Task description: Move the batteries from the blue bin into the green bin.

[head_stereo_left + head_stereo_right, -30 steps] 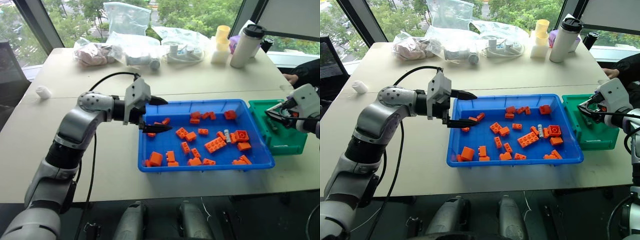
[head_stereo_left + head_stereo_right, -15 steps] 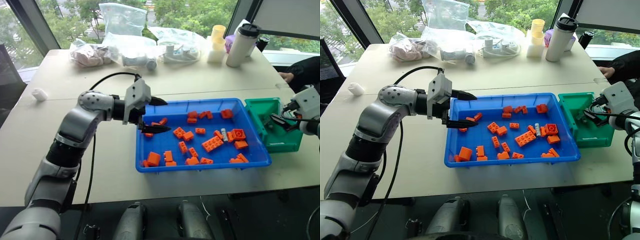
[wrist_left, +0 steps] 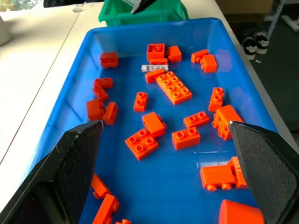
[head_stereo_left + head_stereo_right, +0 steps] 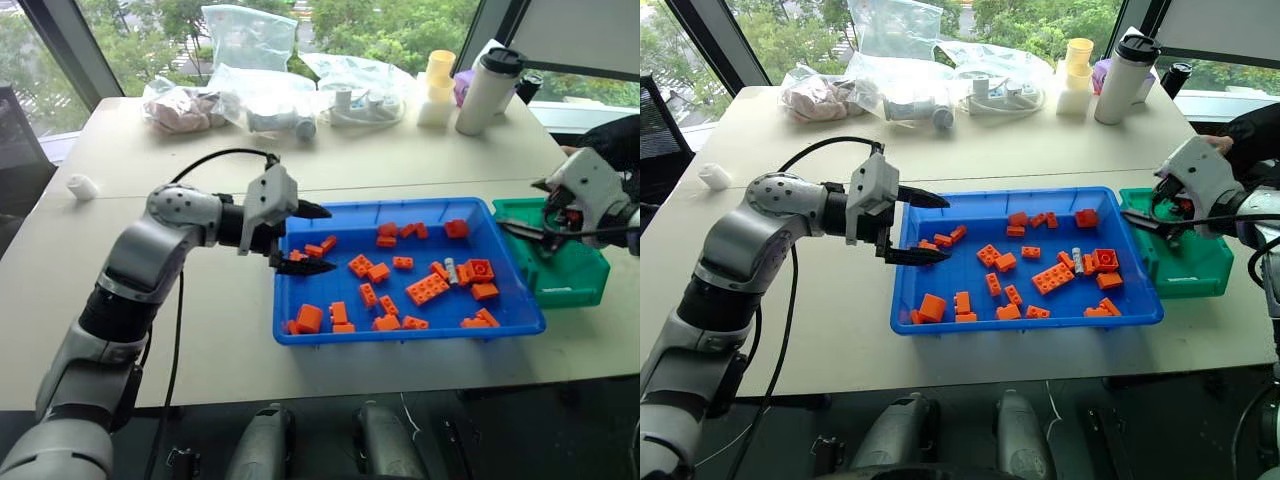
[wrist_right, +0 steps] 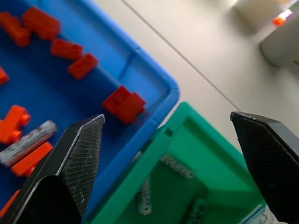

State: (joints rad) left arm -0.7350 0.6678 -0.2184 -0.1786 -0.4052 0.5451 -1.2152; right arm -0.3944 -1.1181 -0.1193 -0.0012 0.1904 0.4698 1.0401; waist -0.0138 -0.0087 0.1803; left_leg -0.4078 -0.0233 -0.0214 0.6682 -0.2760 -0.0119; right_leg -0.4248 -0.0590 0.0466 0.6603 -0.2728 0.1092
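One battery lies in the blue bin at about three o'clock, among orange bricks. Both grippers are wide open and empty: left gripper at nine o'clock, right gripper over the green bin, where three batteries lie. Next, I think, the right one must reach back for the last battery

Both arms reach forward, the left end effector and right end effector each spread wide, holding nothing.
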